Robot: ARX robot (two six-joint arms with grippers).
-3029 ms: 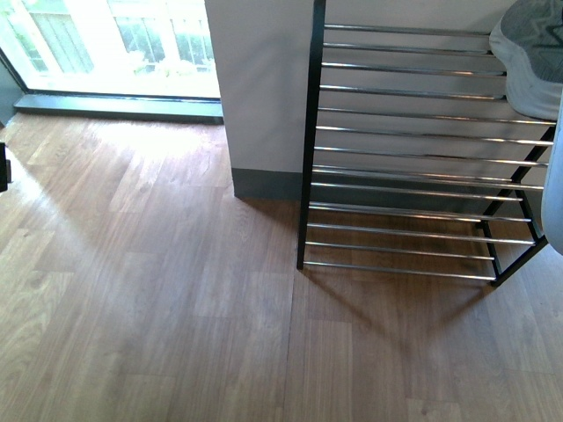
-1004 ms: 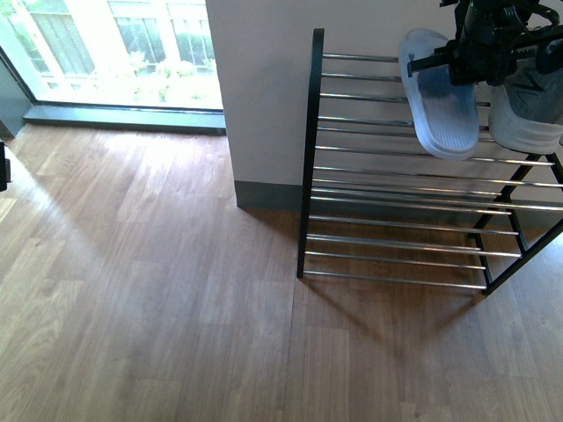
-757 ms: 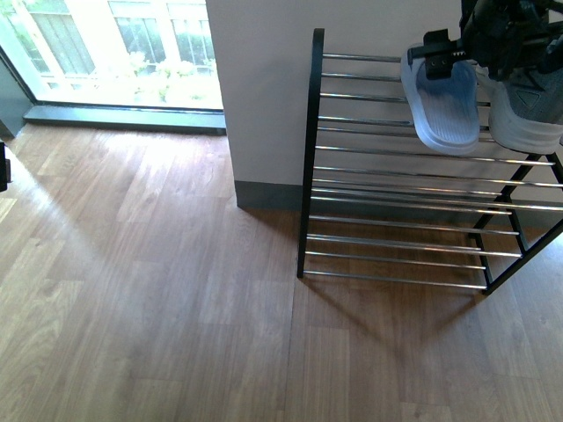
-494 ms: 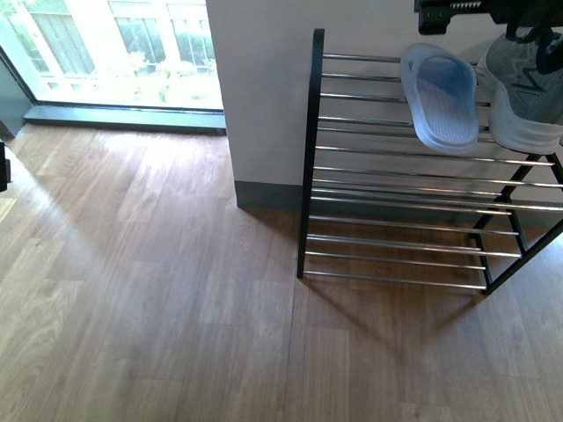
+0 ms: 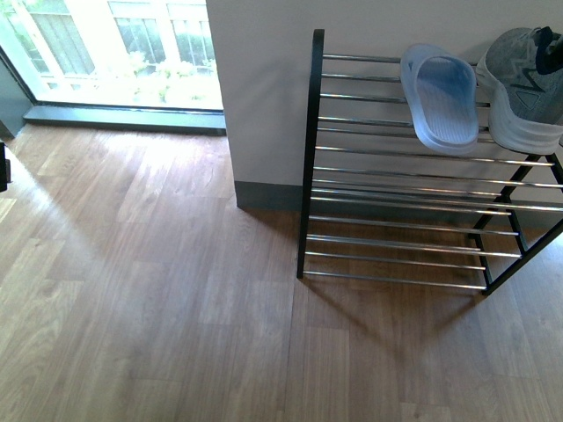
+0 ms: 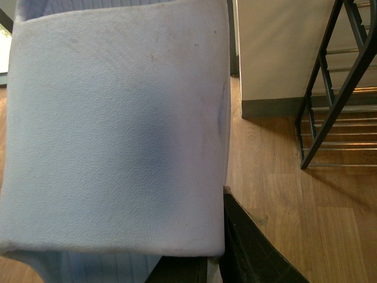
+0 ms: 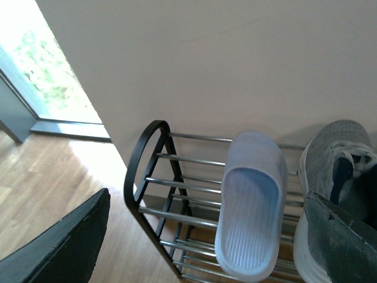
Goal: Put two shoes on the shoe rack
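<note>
Black frame and shiny chrome rods on the rack. Pale blue slide, ribbed footbed. Grey knit sneaker, navy lining, white sole. A second pale blue slide filling the left wrist view, faintly smudged. Warm brown wood-grain floor. White wall, grey skirting.

A grey sneaker with a white sole sits at the right end of the shoe rack's top tier, toe toward the wall. Brown wood-plank flooring runs to a sunlit window with a dark sill; 1 white wall carries a grey baseboard.
</note>
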